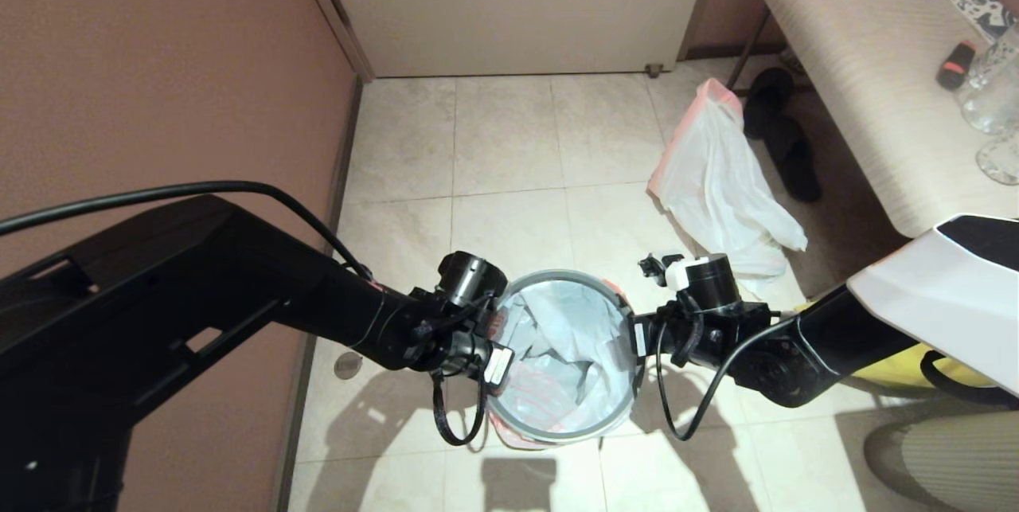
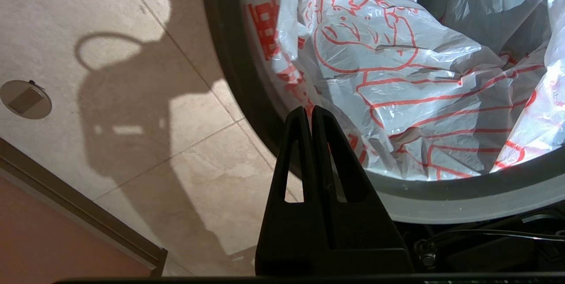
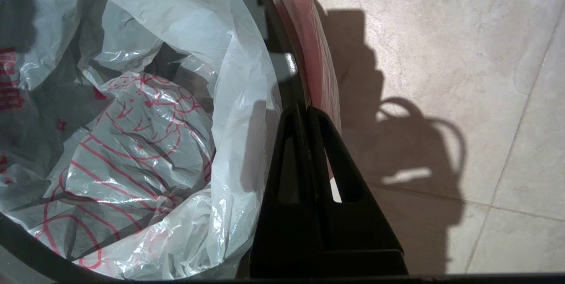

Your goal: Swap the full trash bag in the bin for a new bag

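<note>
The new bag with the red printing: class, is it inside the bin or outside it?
Inside. The new bag lies crumpled within the bin, its red print showing below the grey hoop in the head and both wrist views.

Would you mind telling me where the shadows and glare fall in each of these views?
Head view: both arms cast hard shadows on the floor tiles below the bin. Left wrist view: the shut left gripper and its cable loop throw a sharp shadow on the tiles; the new bag gleams. Right wrist view: a matching shadow lies beside the shut right gripper; a glint marks the bin's glossy wall.
</note>
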Robot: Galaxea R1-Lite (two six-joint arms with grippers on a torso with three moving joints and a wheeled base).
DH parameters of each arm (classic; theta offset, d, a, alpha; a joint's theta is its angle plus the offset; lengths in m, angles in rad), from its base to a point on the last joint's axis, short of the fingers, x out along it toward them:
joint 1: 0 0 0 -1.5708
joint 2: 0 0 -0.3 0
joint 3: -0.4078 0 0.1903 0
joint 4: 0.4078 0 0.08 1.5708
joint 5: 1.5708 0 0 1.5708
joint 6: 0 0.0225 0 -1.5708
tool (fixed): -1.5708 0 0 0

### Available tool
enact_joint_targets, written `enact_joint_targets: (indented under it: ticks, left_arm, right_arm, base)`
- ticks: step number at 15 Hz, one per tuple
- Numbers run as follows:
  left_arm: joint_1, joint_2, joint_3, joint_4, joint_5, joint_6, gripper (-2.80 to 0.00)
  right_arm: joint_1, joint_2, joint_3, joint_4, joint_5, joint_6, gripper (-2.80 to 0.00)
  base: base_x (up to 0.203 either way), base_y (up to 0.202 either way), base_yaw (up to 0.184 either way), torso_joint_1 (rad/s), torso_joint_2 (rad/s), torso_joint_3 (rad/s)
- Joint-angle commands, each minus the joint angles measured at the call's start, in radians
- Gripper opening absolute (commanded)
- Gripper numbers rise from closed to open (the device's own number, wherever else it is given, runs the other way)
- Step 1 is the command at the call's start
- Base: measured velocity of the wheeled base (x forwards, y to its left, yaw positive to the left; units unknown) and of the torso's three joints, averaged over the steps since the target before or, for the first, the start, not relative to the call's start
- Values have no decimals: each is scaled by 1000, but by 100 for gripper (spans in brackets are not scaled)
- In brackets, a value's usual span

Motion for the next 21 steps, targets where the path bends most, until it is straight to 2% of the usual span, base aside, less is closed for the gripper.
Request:
enact_joint_targets:
  ticks: [1, 8, 13, 18, 21]
  left_arm:
    - [6, 23, -1, 1, 2, 0, -280]
    - [10, 28, -9, -6, 2, -5, -280]
    - [2, -90, 33, -89, -38, -20, -280]
    - [-12, -149, 51, -92, -39, -20, -280]
    - [-1, -218, 56, -95, -36, -20, -280]
  right_arm:
    - [-2, 5, 1, -2, 11, 2, -280]
    - [-5, 10, 4, -2, 19, 1, -280]
    - [-1, -21, 15, -17, 19, 1, -280]
    - [4, -75, 27, -17, 18, -1, -280]
    - [-28, -131, 39, -48, 11, -3, -280]
  base:
    - [0, 0, 0, 0, 0, 0]
    - [0, 0, 0, 0, 0, 0]
    - [0, 0, 0, 0, 0, 0]
    - [0, 0, 0, 0, 0, 0]
    - [0, 0, 0, 0, 0, 0]
